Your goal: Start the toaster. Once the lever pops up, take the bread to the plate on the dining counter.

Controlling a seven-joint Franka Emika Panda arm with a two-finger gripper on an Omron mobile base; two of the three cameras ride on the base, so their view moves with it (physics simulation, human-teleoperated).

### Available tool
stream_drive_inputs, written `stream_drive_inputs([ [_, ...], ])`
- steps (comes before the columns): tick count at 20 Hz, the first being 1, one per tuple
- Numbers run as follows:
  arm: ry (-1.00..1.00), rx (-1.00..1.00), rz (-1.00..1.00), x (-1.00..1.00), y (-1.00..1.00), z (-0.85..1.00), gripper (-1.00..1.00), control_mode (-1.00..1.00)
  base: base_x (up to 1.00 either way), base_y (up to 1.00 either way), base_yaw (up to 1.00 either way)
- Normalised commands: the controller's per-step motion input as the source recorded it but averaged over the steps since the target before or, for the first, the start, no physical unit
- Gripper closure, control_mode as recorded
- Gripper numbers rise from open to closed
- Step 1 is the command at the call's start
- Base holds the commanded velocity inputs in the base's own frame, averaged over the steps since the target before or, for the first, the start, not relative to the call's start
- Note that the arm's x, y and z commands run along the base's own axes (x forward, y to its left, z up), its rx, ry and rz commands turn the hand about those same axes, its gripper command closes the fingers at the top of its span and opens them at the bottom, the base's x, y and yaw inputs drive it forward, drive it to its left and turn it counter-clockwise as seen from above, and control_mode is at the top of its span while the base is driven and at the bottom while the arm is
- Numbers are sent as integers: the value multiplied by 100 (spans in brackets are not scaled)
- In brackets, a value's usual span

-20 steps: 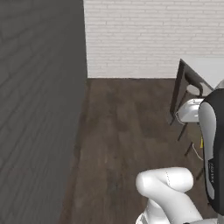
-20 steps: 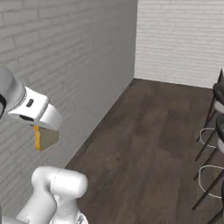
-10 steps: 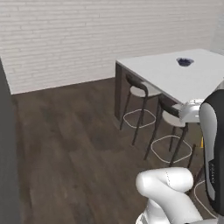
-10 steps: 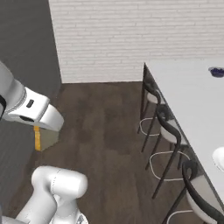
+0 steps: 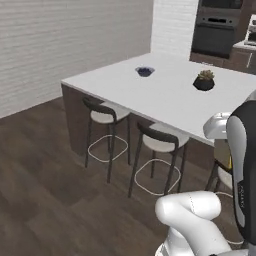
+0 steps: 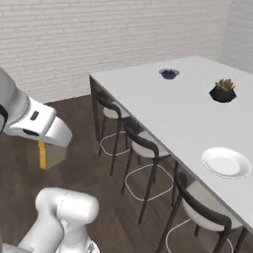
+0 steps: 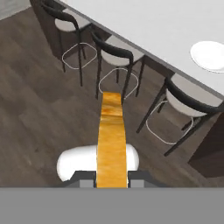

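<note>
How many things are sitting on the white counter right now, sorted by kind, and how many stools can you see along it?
On the counter:
Plate: 1
Dark pot with a plant: 1
Small dark blue bowl: 1
Total on the counter: 3

Along its near side:
Stools: 3 ()

Total counted: 6

The arm [image 6: 64,217] has glossy white rounded shells. A dark link [image 5: 243,170] rises nearby. Small dark marks dot the white wrist housing [image 6: 37,127].
</note>
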Motion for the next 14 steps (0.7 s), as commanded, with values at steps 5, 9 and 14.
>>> stream_drive_inputs([
  [5, 0, 0, 0, 0, 0, 0, 100, 100, 44, 2, -75],
  [9, 0, 0, 0, 0, 0, 0, 100, 100, 48, 4, -73],
  [14, 0, 0, 0, 0, 0, 0, 100, 100, 85, 15, -55],
])
